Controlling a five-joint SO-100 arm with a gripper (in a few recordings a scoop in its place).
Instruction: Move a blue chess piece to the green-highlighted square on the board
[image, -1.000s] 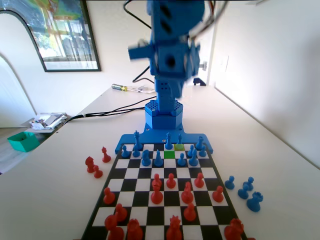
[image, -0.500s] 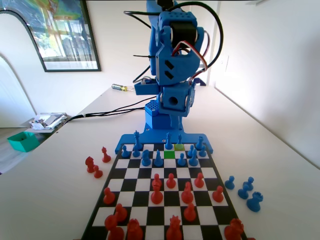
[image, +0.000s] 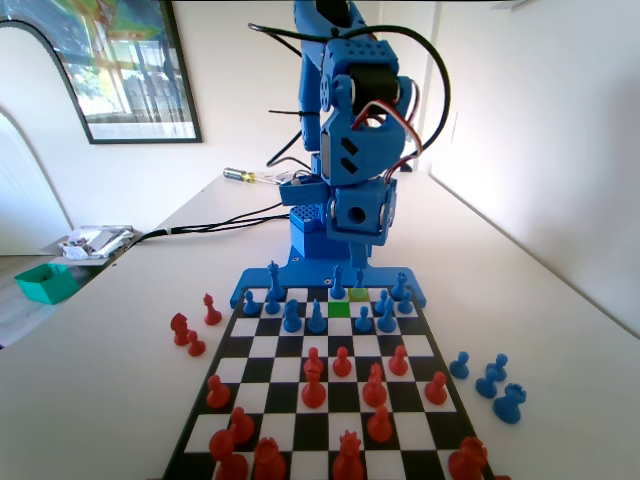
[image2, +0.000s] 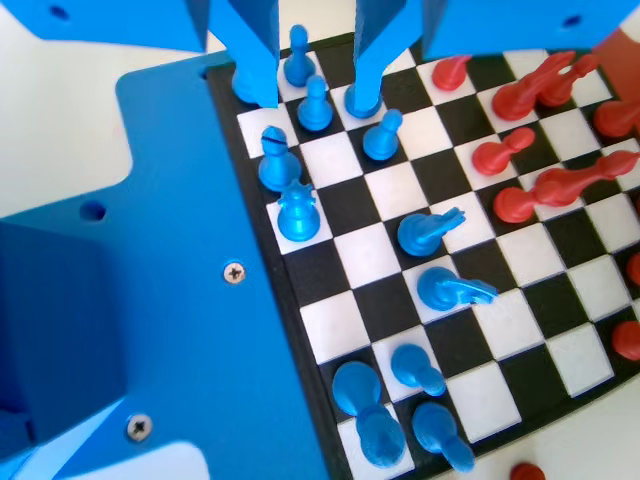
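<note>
On the left of the fixed view, three red pieces (image: 190, 330) stand off the board (image: 330, 400) on the table (image: 100, 330), set aside there, I judge, as captures. In the middle of that view the green-highlighted square (image: 339, 308) lies bare in the second row from the board's far edge, with a paler yellowish square (image: 359, 294) just behind it to the right. The slim blue chess piece (image: 337, 282) stands on the far edge row, on the yellowish square; I take it for the one to move, though I cannot be sure.

My pincer (image2: 310, 85) hangs released in the wrist view, jaws apart, holding nothing, above the blue pieces at the board's near-frame edge, a small blue pawn (image2: 315, 103) between the tips. I judge I'm lined up to descend but not yet gripping.

To the right, blue pieces (image: 490, 380) rest on the table beside the board's edge.
</note>
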